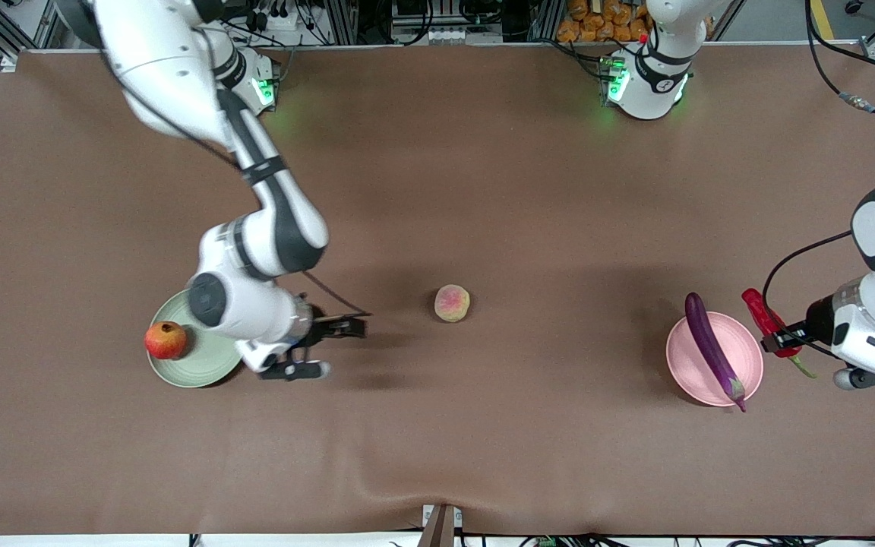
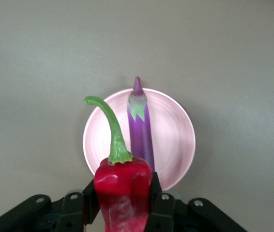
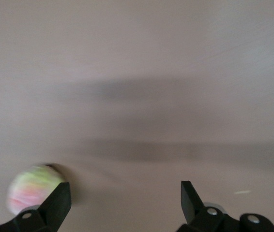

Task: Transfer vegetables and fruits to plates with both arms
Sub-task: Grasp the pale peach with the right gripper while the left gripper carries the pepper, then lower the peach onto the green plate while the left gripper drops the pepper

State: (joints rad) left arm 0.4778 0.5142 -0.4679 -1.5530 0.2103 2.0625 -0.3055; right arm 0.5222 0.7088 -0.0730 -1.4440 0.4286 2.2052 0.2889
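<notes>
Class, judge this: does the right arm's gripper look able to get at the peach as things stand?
Probably yes. The right gripper is open and empty beside the green plate, and only bare tablecloth lies between it and the peach.

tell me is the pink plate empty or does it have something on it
Not empty. The eggplant lies across the pink plate, both ends past the rim. The chili pepper is off it, held in the left gripper.
</notes>
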